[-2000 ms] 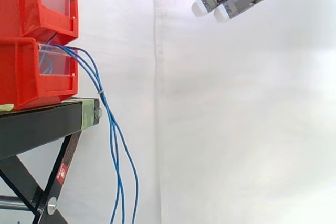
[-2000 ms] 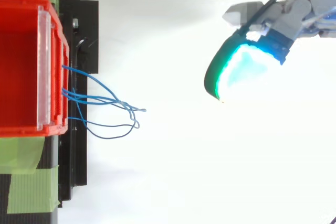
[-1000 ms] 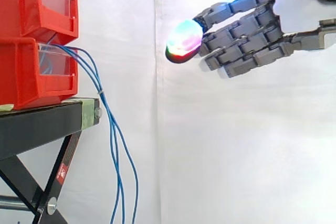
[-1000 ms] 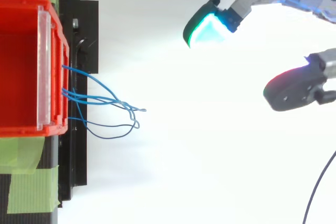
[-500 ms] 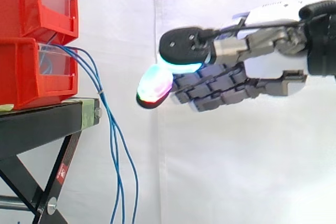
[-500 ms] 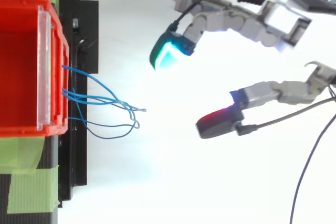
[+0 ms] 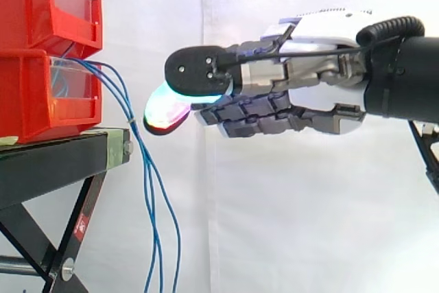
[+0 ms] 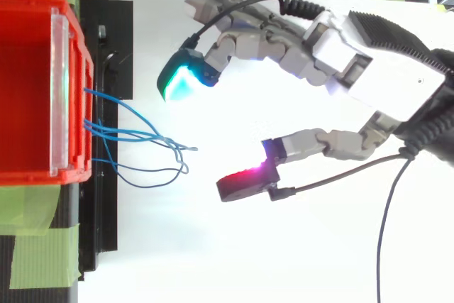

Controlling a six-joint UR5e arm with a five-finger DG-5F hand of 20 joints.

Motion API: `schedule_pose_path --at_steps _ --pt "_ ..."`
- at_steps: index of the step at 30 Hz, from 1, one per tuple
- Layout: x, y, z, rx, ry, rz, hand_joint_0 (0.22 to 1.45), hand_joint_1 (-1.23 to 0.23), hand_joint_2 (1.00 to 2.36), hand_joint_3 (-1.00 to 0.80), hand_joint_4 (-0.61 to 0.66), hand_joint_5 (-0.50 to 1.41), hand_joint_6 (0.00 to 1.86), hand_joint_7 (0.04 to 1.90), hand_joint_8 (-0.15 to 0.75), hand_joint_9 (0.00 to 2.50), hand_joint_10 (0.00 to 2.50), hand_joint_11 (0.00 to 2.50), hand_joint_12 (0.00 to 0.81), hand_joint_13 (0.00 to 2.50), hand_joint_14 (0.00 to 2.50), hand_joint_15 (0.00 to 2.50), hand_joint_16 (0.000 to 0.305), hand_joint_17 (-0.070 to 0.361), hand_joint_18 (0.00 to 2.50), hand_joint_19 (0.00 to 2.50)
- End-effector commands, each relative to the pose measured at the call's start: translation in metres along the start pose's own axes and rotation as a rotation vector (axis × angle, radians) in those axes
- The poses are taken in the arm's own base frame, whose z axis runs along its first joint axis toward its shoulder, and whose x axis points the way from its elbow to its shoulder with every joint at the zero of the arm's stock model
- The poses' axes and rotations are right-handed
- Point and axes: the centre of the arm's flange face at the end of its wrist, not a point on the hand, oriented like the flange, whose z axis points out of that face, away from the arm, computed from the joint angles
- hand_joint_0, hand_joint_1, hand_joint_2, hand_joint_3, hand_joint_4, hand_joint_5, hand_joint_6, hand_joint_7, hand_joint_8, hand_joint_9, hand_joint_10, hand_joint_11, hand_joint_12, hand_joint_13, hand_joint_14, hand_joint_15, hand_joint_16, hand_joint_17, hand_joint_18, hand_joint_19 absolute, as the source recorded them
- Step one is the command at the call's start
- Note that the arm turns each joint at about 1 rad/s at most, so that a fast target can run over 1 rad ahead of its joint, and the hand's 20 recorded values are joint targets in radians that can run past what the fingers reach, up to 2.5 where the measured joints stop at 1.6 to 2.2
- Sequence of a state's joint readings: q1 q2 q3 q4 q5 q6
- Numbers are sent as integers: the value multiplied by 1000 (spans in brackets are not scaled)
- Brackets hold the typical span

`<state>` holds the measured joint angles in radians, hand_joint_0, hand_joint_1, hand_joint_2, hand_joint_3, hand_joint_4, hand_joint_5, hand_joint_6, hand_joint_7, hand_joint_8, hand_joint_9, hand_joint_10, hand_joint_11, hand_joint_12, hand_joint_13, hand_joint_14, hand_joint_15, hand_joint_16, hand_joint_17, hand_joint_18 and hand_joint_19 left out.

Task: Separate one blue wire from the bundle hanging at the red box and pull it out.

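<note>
Robot hand (image 8: 369, 69) spread, holding nothing, just short of blue wires (image 8: 170, 145). They cross and tangle there: closing risks pinching several, dragging all out.

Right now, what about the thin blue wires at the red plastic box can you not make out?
- Lower ends of the thin blue wires: side view, cut off by the bottom edge.
- Their start inside the red plastic box: top view, hidden under its front rim.
- Their number: top view, strands cross and tangle.
</note>
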<state>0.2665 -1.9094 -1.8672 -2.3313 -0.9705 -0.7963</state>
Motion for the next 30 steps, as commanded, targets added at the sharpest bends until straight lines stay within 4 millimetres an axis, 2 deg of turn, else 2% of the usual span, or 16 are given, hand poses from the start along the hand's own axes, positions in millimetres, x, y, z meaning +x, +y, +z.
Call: schedule_pose_path --at_steps 1,6,21,30 --pt "11 -6 3 -11 -13 0 518 -652 1000 -500 287 -205 502 949 263 136 0 0 361 71 3 141 62 140 0 19" --pt "26 -17 7 -24 -26 12 520 -646 1000 -500 286 -205 502 950 264 145 0 0 362 79 4 139 62 139 0 23" --pt "28 -9 9 -19 -89 -29 536 -693 1000 -500 301 -190 503 941 279 235 0 0 371 175 3 116 61 138 118 0" --pt "26 -6 11 -17 -135 9 543 -722 1000 -500 310 -182 503 969 285 271 0 0 377 211 2 105 61 137 172 0"
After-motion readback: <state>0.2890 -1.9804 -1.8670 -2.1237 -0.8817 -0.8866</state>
